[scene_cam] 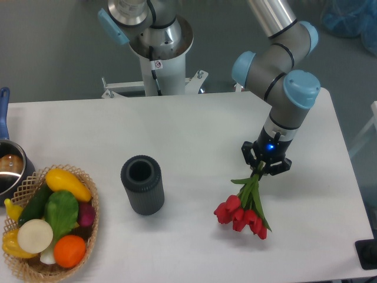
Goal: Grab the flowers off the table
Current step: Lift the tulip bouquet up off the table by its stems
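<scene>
The flowers [244, 211] are a small bunch of red tulips with green stems and leaves, hanging below my gripper [264, 167] on the right side of the white table [177, 135]. My gripper is shut on the upper ends of the stems. The red heads point down and to the left, at or just above the tabletop; I cannot tell whether they touch it.
A dark cylindrical cup [142, 184] stands upright left of the flowers. A wicker basket of vegetables [50, 223] sits at the front left corner, with a metal pot [9, 168] behind it. The arm's base [158, 44] rises behind the table's far edge.
</scene>
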